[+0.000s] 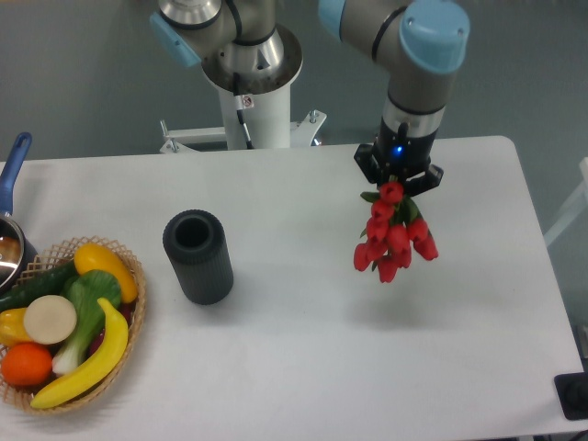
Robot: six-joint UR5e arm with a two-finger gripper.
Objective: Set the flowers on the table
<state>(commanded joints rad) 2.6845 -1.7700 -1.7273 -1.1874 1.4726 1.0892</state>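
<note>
A bunch of red tulips (392,237) with green leaves hangs head-down from my gripper (397,182), over the right part of the white table (303,349). The gripper is shut on the stems at the top of the bunch. The blooms hang above the tabletop; a faint shadow lies below them. A dark grey cylindrical vase (197,256) stands upright and empty to the left, well apart from the flowers.
A wicker basket (130,317) with a banana, orange and vegetables sits at the front left edge. A pot with a blue handle (13,175) is at the far left. The robot's white base (257,101) stands behind the table.
</note>
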